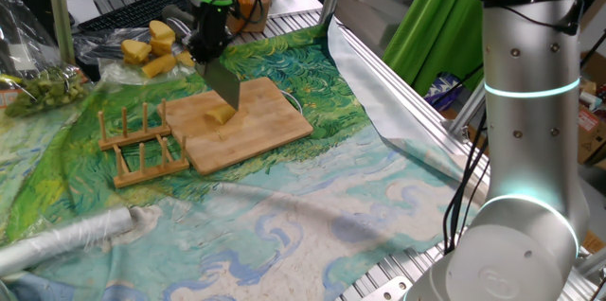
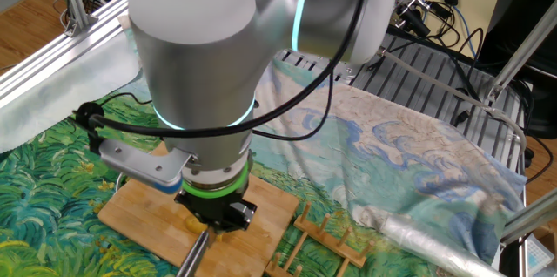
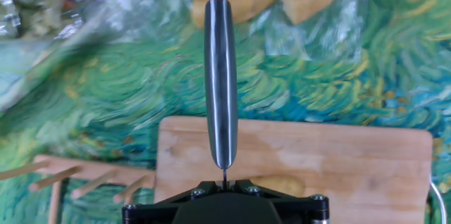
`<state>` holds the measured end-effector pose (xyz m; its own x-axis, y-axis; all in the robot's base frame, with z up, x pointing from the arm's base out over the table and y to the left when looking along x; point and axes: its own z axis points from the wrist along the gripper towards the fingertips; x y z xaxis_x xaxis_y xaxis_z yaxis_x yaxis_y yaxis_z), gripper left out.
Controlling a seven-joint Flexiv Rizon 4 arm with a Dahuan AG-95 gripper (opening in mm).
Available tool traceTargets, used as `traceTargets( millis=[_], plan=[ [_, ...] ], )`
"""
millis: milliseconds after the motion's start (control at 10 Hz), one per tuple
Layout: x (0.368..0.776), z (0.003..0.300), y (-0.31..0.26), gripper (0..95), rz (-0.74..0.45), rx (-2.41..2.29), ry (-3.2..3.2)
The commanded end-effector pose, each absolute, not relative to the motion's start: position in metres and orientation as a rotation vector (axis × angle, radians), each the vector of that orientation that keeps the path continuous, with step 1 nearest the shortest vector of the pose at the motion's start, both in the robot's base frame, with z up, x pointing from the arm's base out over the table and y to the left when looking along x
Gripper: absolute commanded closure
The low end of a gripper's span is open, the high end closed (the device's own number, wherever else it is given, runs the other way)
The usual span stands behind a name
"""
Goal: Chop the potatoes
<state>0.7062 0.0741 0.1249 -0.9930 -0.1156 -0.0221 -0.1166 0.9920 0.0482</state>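
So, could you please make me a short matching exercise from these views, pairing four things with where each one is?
Things:
1. knife
2. potato
3. rack
4. yellow chunks

Places:
A. on the cloth beyond the board
B. on the board, under the blade
C. held by the gripper, blade pointing down
D. on the cloth, against the board's edge

Pairs: 1-C, 2-B, 3-D, 4-A
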Motion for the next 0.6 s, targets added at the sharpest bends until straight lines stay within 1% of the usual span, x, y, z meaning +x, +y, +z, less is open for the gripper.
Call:
traceTargets(
  millis=[100,600],
  plan=[
    [0.708,0.114,0.082,95.0,0.077,-0.206,3.095],
    [0.704,0.077,0.097,95.0,0.073,-0.172,3.085]
  ],
)
